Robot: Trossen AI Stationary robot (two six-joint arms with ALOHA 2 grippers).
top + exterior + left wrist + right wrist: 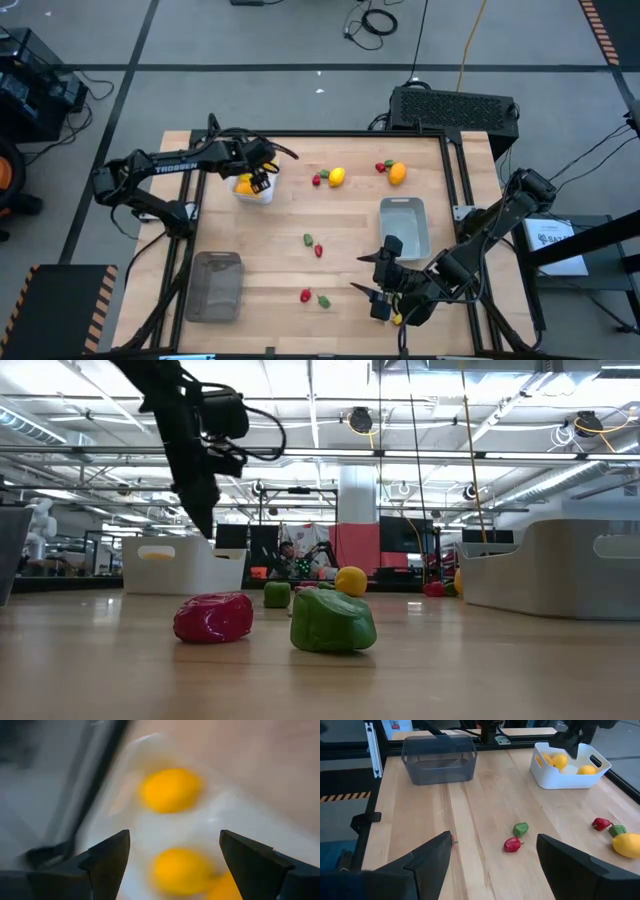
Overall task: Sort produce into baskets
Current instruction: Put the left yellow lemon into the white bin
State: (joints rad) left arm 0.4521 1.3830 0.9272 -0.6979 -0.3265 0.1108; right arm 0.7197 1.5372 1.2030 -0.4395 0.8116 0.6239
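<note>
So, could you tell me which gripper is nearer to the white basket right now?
The left. The left gripper hangs open directly over the white basket, above the yellow fruits in it. The right gripper waits open at the table's opposite side, beside the light grey basket.

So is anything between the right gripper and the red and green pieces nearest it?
Nothing visible. The right gripper stands open over bare wood, and the red piece and green piece lie beside it with clear table between.
</note>
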